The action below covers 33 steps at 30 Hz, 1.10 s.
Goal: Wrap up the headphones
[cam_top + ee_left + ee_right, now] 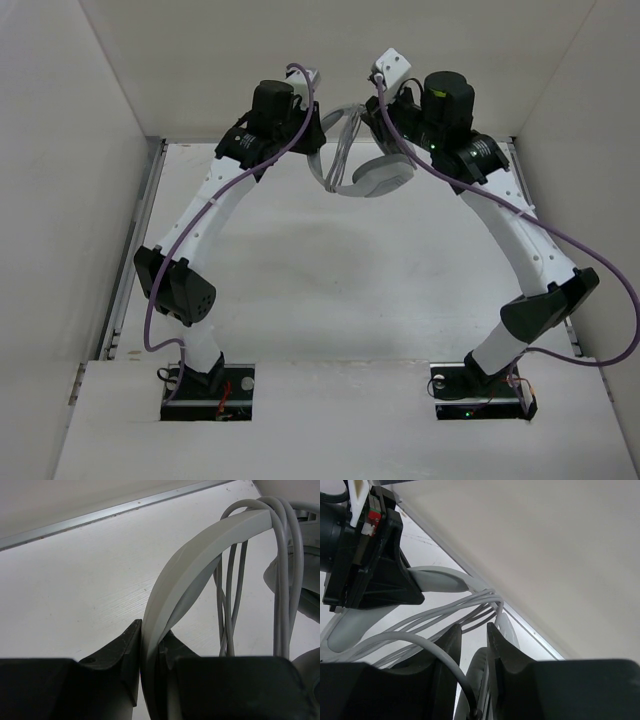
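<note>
two grippers meet at the far end of the table [330,290], with the headphones [378,176] raised between them, clear of the surface. the left gripper [150,650] is clamped on the headband [200,560]: the jaws stand narrow, both fingers pressed flat against the pale band, which rises out of the gap and arches up to the right. several turns of the thin grey cable [285,570] loop over the top of that band and hang down beside it. the right gripper [474,640] is also nearly closed, only a slim gap between the dark fingers. a strand of cable runs down into that gap, and a pale grey part of the headphones lies in it too; whether either of the two is actually pinched cannot be told.
</note>
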### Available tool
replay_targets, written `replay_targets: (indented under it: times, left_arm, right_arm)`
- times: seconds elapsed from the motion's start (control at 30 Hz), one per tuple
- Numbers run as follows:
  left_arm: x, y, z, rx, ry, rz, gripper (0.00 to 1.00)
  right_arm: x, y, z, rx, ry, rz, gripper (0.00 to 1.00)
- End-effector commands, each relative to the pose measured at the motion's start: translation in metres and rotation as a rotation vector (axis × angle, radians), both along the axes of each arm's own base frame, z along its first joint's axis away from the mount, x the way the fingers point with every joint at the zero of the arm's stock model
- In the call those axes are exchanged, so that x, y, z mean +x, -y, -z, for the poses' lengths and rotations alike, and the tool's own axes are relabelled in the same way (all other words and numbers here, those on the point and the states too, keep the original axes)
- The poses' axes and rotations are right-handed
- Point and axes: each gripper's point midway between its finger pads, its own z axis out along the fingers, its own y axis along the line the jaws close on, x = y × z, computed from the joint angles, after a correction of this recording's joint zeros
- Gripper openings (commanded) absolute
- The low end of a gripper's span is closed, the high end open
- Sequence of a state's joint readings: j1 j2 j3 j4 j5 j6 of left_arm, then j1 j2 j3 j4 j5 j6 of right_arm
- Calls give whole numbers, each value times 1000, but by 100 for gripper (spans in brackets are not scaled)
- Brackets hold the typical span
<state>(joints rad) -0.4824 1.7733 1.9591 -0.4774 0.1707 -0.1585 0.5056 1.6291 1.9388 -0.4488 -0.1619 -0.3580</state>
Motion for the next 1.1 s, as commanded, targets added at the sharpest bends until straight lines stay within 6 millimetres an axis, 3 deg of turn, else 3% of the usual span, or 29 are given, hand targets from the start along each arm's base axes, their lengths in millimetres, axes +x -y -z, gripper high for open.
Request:
replay_targets:
  times: [0.0,0.63,0.8,1.07]
  left_arm:
    - [-11,5,-65,-122,133,29,1]
    - [-12,5,-61,-120,123,29,1]
    - [-14,5,-62,-123,123,32,1]
    - [-16,3,-62,-123,123,32,1]
  right_arm:
    - [-21,5,-48,73,79,-26,34]
    - [-34,-12,-41,-19,53,-135,50]
    - [-41,-21,-21,-28,-37,-206,51]
    - [-44,-18,9,-88,-114,-236,48]
